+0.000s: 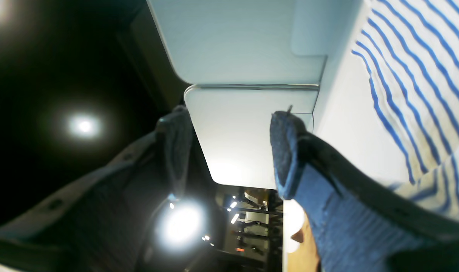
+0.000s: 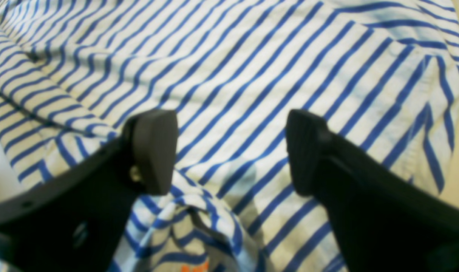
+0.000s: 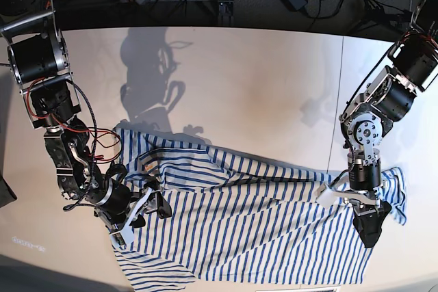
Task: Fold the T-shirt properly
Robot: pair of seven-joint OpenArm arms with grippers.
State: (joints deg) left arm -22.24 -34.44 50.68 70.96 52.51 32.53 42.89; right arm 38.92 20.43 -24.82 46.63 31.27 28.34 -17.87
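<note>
**Ana:** Hardly any of the folding looks finished to me. The big soft white T-shirt with narrow blue stripes point(image 3: 253, 227) lies sprawled over the near half of the pale grey table point(image 3: 239, 80), rumpled, with a loose fold running across its upper part and one bit bunched at the far end. No neat rectangle anywhere.

**Ben:** Agreed. I'd judge it early: the cloth needs flattening, then the sides brought in, then the halving. Where are the arms?

**Ana:** The right gripper point(image 2: 229, 151) hovers low over the striped cloth, its black fingers spread wide with nothing between them; a puckered lump of fabric sits just beneath. In the base view it is at the shirt's edge on that view's left.

**Ben:** And the left gripper point(image 1: 229, 147)?

**Ana:** Its blue-padded fingers also stand apart and hold nothing. Its camera looks along the table edge, the striped shirt beside it.

**Ben:** Any label or writing?

**Ana:** A speck of orange print shows at the bottom of the right wrist view, on the bunched cloth, too blurred to read. Faint characters sit low in the base view's corner, also illegible.
</note>
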